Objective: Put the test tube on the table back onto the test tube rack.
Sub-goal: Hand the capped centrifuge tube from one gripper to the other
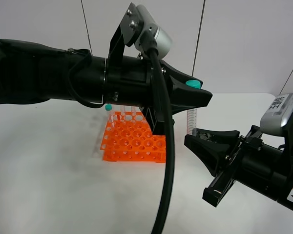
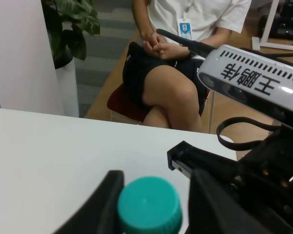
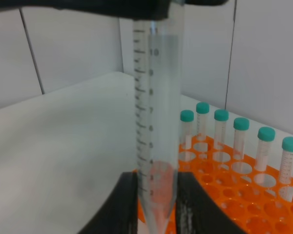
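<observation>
Right of centre in the high view, the test tube hangs upright in the air above the white surface, well apart from the test tube rack, which stands on the surface at centre frame behind the left arm. The left gripper reaches across from the left edge of the frame, and its fingers are closed narrow on the tube just under the teal cap, which pokes up between them. The right gripper comes in from the lower right, and its fingers stand close on either side of the tube's tapered lower end. Whether they press on it or only flank it I cannot tell. The pointed tip sinks out of sight at the bottom edge of the right wrist view, and the printed graduation marks run up the clear wall.

Counted: one tube in the air, one orange rack, two arms. In the right wrist view six more teal-capped tubes stand in a row along one side of the rack, at the right of that frame, whose edge cuts the rack off. In the high view only one of those caps shows, at the rack's upper left corner; the left arm hides the others. Most of the rack's round holes are open.
</observation>
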Controlling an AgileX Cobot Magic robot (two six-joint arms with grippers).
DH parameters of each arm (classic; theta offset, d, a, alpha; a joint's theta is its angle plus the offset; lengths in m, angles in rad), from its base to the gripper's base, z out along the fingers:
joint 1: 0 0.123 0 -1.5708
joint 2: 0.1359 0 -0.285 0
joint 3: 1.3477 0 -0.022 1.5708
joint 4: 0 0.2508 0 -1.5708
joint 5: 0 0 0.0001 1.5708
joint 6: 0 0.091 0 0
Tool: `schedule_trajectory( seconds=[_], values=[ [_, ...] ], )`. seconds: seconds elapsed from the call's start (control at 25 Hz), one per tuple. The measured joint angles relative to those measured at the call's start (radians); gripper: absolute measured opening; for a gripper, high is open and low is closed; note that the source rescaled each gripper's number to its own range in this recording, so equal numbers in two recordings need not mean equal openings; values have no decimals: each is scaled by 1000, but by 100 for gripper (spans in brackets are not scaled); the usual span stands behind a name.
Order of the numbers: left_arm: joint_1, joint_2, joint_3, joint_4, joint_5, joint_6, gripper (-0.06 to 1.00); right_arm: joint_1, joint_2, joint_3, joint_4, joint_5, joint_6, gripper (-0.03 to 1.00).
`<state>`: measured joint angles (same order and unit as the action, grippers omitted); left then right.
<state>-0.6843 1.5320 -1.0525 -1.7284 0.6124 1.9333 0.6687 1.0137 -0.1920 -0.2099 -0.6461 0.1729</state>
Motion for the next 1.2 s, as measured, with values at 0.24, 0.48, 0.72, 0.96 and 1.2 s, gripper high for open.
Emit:
schedule_trajectory(
  seconds=[0.24,0.48,0.72,0.96,1.2],
  values=[
    [0,0,-4,-1,28,0,1,0,0,0,-5,-12,-1,3],
    [0,9,-52,18,51,-31,1,0,0,-2,2,-53,2,3],
    [0,9,-74,29,57,-52,1,0,-3,-2,4,-68,11,3],
    [0,9,-74,34,52,-55,1,0,-3,-2,-45,-60,23,13],
    [0,9,-87,5,51,-56,1,0,1,0,-70,-14,-2,82]
  ],
)
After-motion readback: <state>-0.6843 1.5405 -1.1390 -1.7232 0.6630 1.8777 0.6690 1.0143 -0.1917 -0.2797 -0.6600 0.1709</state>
